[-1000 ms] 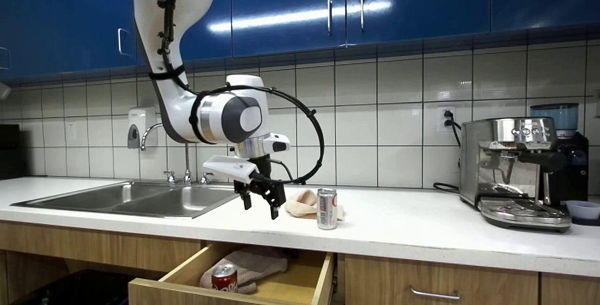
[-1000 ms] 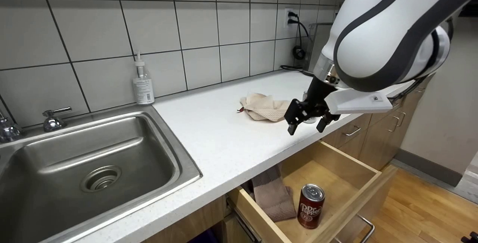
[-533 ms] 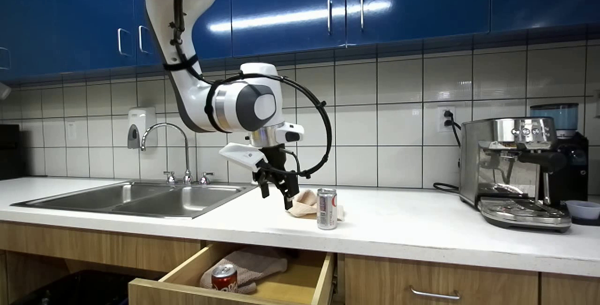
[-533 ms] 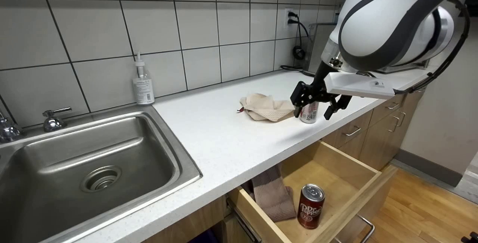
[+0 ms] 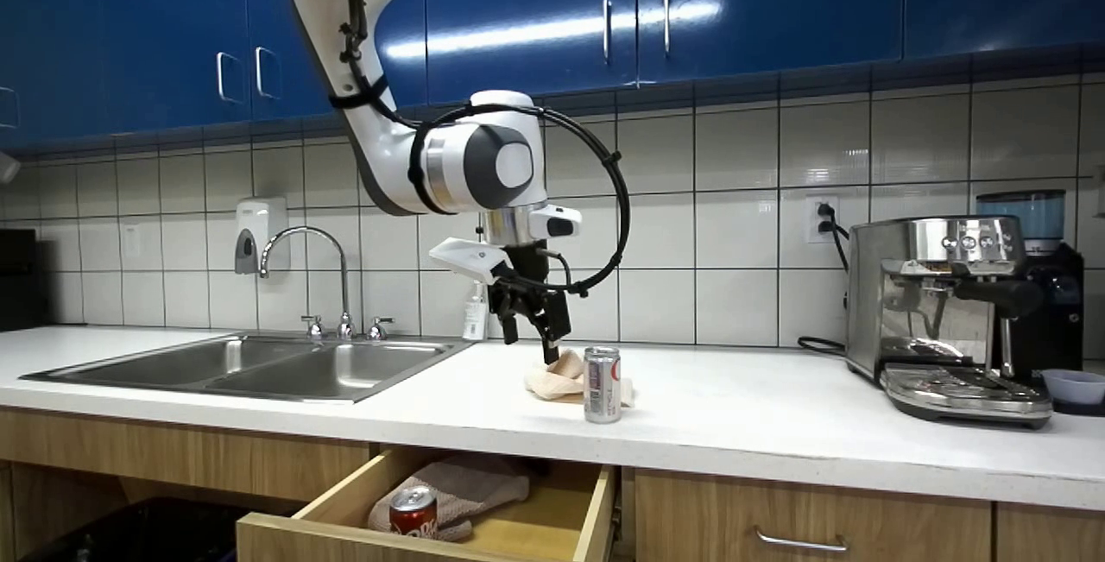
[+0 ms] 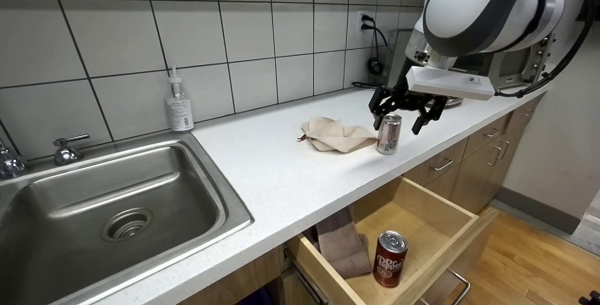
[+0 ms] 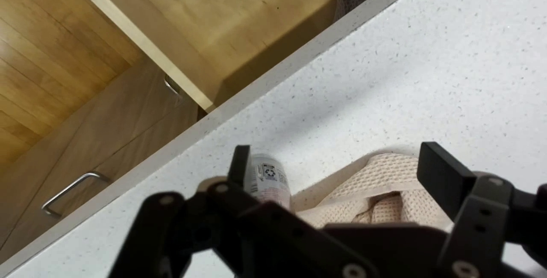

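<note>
White arm (image 6: 461,14), grey trim (image 5: 481,169), looped cable (image 5: 611,160), black tool (image 6: 397,125).

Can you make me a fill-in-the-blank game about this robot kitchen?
1. The silver can stands on the counter, but the red can stands in the open ____.
2. On the red can is written Dr ____.
3. The gripper is not shut but ____.
4. The high cupboards are coloured ____.

Missing words: drawer; Pepper; open; blue.
</note>
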### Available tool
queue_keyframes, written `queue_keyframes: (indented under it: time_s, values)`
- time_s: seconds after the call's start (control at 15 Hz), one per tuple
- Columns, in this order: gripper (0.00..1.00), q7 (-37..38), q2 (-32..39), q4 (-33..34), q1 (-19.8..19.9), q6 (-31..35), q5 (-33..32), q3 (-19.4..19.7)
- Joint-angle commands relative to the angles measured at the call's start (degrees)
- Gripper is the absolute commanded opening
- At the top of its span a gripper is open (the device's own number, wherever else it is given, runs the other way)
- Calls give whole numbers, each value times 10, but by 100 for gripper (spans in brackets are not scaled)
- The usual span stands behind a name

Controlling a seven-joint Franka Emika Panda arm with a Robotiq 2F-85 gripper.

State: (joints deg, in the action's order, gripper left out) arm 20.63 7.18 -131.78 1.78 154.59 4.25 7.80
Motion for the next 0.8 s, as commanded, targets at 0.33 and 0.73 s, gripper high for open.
queue_keyframes:
  time_s: [0.33,0.73]
  values:
    - [100,26,-3,54,16,-91,-9,12]
    - [100,28,11,85,28,-116,-2,20]
